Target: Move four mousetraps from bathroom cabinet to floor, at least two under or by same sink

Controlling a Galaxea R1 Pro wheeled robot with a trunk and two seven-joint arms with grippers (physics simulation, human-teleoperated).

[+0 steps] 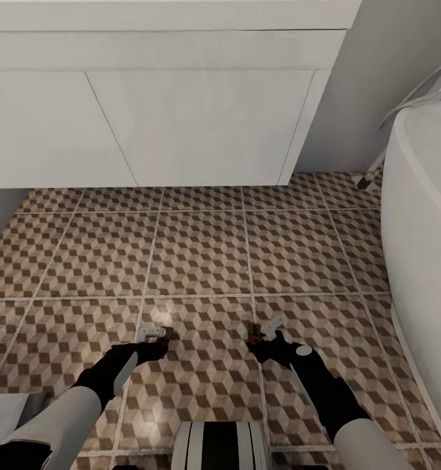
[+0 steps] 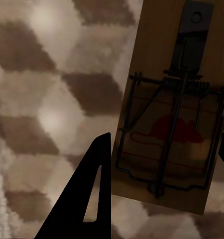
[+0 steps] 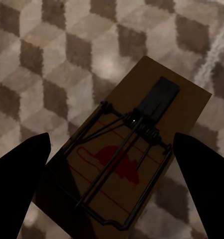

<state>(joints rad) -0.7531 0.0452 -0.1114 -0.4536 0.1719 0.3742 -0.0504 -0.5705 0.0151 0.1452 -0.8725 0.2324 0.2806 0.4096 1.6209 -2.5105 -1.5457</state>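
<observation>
Two mousetraps, small brown boards with dark wire springs and a red mark, are down by the cube-patterned bathroom floor (image 1: 200, 254). My left gripper (image 1: 159, 341) is shut on one mousetrap (image 1: 156, 333) (image 2: 171, 114), with a black finger (image 2: 92, 199) against its edge, very close to the tiles. My right gripper (image 1: 264, 341) is shut on the other mousetrap (image 1: 266, 328) (image 3: 127, 154), which sits between its two dark fingers (image 3: 20, 189), slightly above the floor. The sink's white two-door vanity front (image 1: 181, 124) stands about two tiles ahead. The cabinet is in view.
A white bathtub (image 1: 423, 228) curves along the right side, with a grey wall (image 1: 377, 65) behind it. My own base (image 1: 220, 444) shows at the near edge. Open tiles lie between the grippers and the vanity.
</observation>
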